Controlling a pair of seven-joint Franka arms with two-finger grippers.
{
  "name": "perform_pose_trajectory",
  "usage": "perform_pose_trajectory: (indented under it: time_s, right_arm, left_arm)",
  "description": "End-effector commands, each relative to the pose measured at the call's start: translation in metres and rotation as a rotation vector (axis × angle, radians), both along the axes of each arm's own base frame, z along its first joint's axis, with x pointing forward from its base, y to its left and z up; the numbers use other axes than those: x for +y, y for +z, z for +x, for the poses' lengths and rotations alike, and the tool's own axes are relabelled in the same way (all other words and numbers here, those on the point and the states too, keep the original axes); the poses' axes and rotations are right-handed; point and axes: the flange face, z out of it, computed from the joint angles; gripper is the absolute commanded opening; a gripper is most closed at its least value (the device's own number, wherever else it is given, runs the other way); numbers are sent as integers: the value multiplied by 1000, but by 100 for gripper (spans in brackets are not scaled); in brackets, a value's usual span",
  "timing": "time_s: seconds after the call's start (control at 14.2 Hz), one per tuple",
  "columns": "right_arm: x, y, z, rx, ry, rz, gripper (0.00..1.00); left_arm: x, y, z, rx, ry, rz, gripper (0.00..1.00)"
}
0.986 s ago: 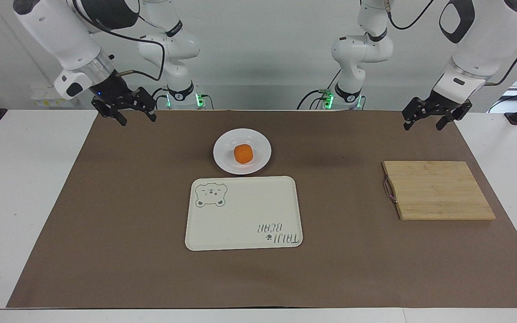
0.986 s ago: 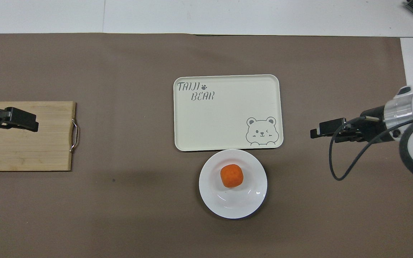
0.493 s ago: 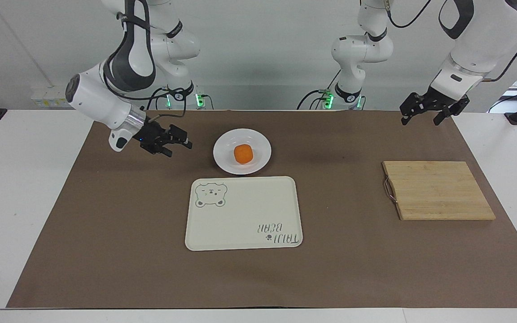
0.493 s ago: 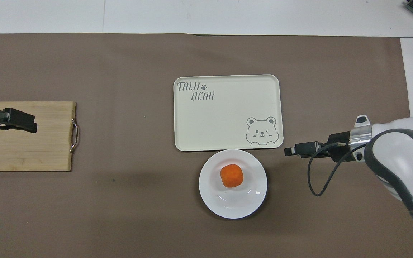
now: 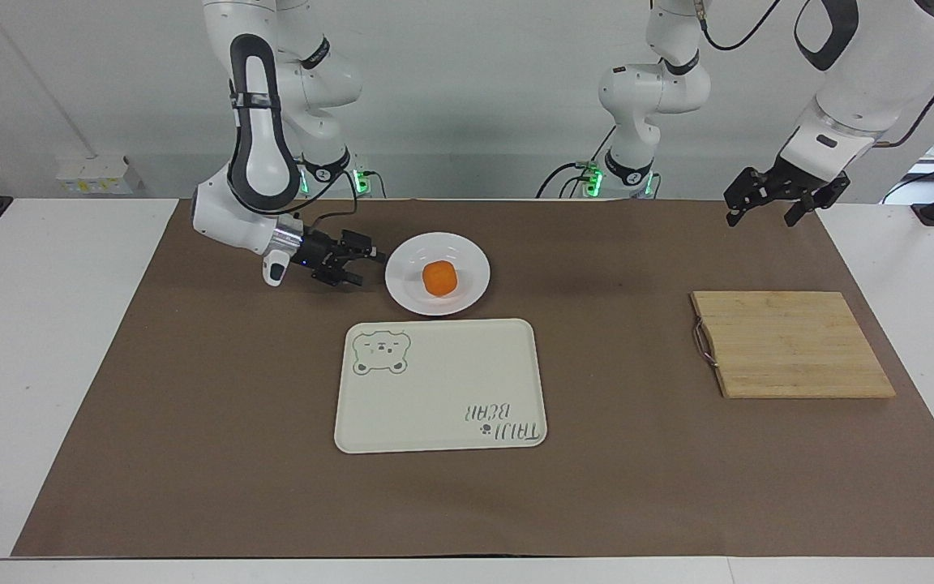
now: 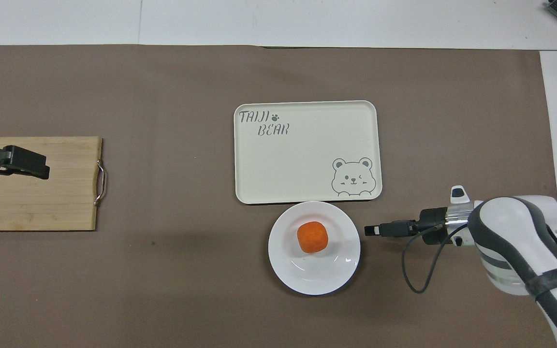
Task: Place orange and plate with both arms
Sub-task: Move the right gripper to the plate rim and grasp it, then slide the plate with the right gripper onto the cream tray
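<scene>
You've got the orange (image 5: 439, 278) sitting on the white plate (image 5: 475, 258), nearer the robots than the bear-print tray (image 5: 434, 389). Right gripper (image 5: 371, 269) just beside the plate's rim, fingers spread. Left gripper (image 5: 773, 209) waits spread, empty, over the cutting board.

Right gripper (image 5: 370, 268) sits just beside the plate (image 5: 475, 280), nothing between them. The tray (image 5: 434, 389) crowds the plate's edge farther from the robots.
</scene>
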Motion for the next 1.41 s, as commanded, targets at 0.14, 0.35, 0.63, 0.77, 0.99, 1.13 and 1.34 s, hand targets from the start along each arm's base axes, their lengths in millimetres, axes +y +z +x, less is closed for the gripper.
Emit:
perform_pose_trajectory:
  time_s: [0.14, 0.35, 0.63, 0.77, 0.99, 1.13, 1.34]
  right_arm:
    - [31, -18, -15, -10, -32, 35, 100]
    - [44, -27, -25, 1, -55, 39, 100]
    - [48, -33, -37, 12, -48, 41, 94]
    - [48, -33, -37, 20, -53, 40, 32]
    - [48, -34, -36, 56, -78, 38, 0]
    - [49, -33, -32, 38, -66, 36, 0]
    - [50, -30, -20, -17, -40, 39, 0]
  left_arm:
    - [2, 4, -5, 4, 11, 8, 100]
    - [3, 4, -5, 4, 12, 8, 100]
    - [2, 4, -5, 4, 11, 8, 100]
    - [3, 4, -5, 4, 12, 8, 100]
    - [2, 4, -5, 4, 11, 8, 100]
    - [2, 4, -5, 4, 11, 8, 100]
    - [2, 4, -5, 4, 11, 8, 100]
